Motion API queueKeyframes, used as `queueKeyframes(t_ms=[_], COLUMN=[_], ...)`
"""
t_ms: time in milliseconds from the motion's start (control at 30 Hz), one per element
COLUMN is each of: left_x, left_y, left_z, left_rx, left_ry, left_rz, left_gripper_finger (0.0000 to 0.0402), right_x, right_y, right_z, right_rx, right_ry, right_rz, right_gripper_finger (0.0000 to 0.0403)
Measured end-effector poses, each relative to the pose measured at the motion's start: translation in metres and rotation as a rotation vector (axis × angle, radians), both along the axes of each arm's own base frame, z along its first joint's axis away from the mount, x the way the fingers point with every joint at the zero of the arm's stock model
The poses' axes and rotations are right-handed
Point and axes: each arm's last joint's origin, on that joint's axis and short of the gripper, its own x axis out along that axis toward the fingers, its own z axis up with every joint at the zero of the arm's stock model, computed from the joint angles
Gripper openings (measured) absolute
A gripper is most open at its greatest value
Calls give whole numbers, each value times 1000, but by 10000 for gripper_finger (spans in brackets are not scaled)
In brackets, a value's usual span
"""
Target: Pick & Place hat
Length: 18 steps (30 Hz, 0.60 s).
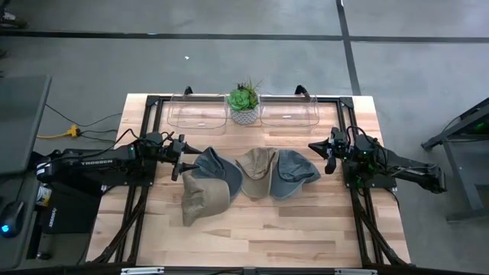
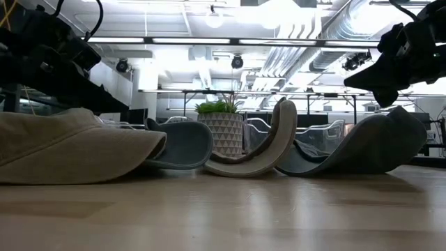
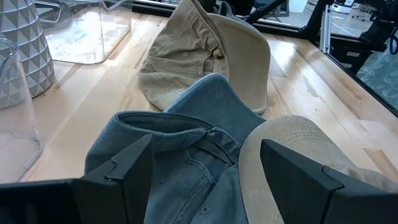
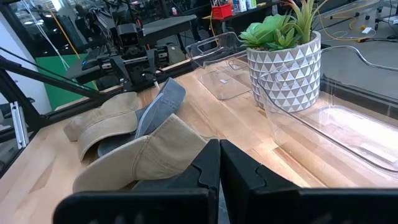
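So I've got four soft caps bunched mid-table. The blue denim cap [image 1: 215, 169] lies upside down, brim flopped toward the middle, its stitched sweatband showing in my left wrist view. A tan cap [image 1: 203, 200], woven-looking and dome up, overlaps its near edge. Just right of those is the khaki cap [image 1: 256, 172], flipped so the curved brim sticks up, and beside that, touching it, a grey-blue cap [image 1: 294, 175], also curled upward like a bowl.

My left gripper [image 1: 182, 156] hangs just at the denim cap's left edge, fingers [image 3: 127, 167] spread wide apart with the denim right between them in the wrist view, not pinching anything. My right gripper [image 1: 327, 153] hovers just off the grey-blue cap's right side, fingers pressed together, nothing in them.

Behind the caps at the far edge sit two clear plastic bins [image 1: 198, 112], rounded corners, glossy, with a small succulent in a white geometric-patterned pot [image 1: 244, 106] between them. All of it sits on a pale wood-plank table [image 1: 267, 237] with a black frame.
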Motion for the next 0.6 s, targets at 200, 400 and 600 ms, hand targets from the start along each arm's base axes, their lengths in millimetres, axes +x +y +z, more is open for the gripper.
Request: queueKeyframes(t_ms=[200,400,600], left_x=[0,0,1], left_y=[0,0,2], left_z=[0,0,3], left_rx=[0,0,117], left_ry=[0,0,-23], left_rz=[0,-1,45], left_gripper_finger=[252,252,252], right_x=[0,0,0], right_y=[0,0,0], right_z=[0,0,0], right_rx=[0,0,0], right_ry=[0,0,0], right_rz=[0,0,0], right_gripper_finger=[4,5,5])
